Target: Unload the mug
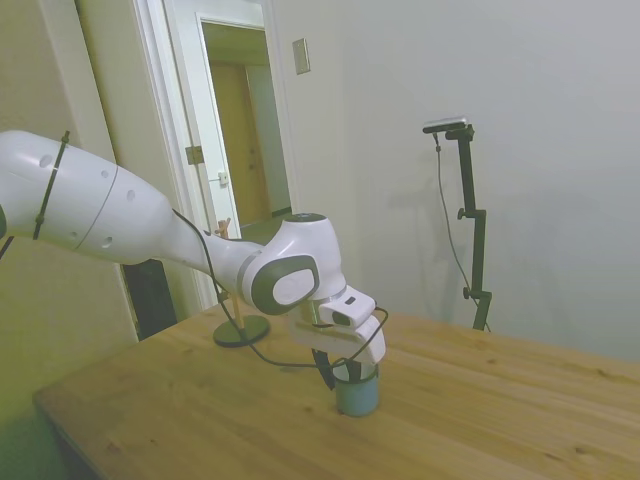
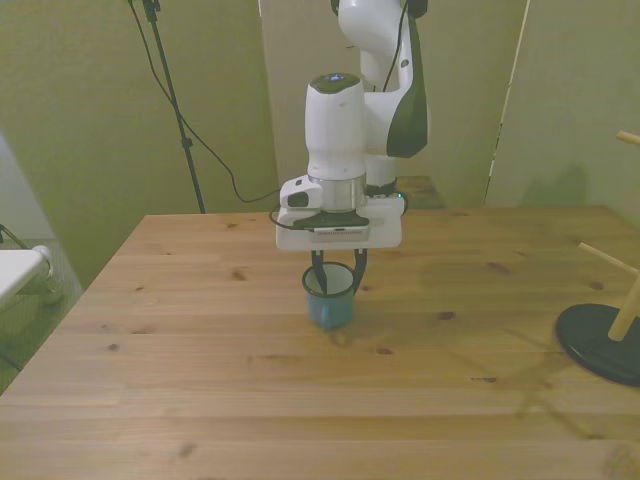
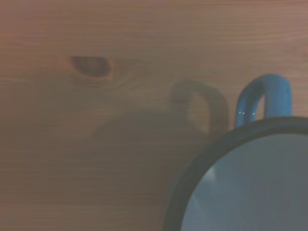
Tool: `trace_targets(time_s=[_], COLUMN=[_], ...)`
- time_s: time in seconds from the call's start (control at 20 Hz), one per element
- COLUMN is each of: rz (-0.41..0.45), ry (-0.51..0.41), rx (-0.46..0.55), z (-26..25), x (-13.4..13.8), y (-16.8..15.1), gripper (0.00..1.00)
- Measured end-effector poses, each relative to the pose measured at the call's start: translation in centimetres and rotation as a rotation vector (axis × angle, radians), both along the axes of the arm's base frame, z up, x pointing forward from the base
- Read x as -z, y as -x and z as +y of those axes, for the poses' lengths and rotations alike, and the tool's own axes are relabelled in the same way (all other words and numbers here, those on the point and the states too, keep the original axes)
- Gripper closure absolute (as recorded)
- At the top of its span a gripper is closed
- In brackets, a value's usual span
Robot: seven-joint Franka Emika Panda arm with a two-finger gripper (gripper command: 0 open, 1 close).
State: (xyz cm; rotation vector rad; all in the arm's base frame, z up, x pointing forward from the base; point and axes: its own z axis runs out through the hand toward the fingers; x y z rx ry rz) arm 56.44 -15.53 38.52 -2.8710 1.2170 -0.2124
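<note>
Front view: the mug [image 2: 329, 302] is being shown standing upright on the wooden table [image 2: 200, 390], near the middle of the table and nearer its far edge than its near one, well apart from the wooden peg stand [image 2: 607, 335] at the front view's right edge. The gripper [image 2: 338, 283] is being held directly above the mug, pointing straight down, so that the mug lies immediately below it with its long axis vertical and in line with the gripper's own axis. The dark fingers [image 2: 317, 275] are being seen spread apart at rim height, one inside the mug's mouth and one outside its right wall; the gripper is therefore being read as opened out and clamping nothing. Whether a finger is touching the wall is not being resolved at this size. In the side view the mug [image 1: 356, 393] is being shown resting on the table [image 1: 480, 420] under the gripper [image 1: 343, 375], with the peg stand [image 1: 240, 325] behind the arm toward the table's far corner. In the wrist view the mug's dark rim [image 3: 192, 168] and its blue handle [image 3: 263, 98] are being seen from close above. Unloading is being judged as nearly complete: the coming move turns on a clean vertical lift of the gripper off the mug.
</note>
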Motion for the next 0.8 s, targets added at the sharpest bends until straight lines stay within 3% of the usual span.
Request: trace_targets(time_s=[0.3,0.55,0.8], rz=[-0.067,-0.119,-0.14], ry=[0.016,0.011,-0.026], rx=[-0.011,-0.043,-0.059], z=[0.9,5.0,10.8], x=[-4.9,-9.8,-11.1], y=[0.0,-0.2,-0.8], gripper=[0.0,0.0,0.0])
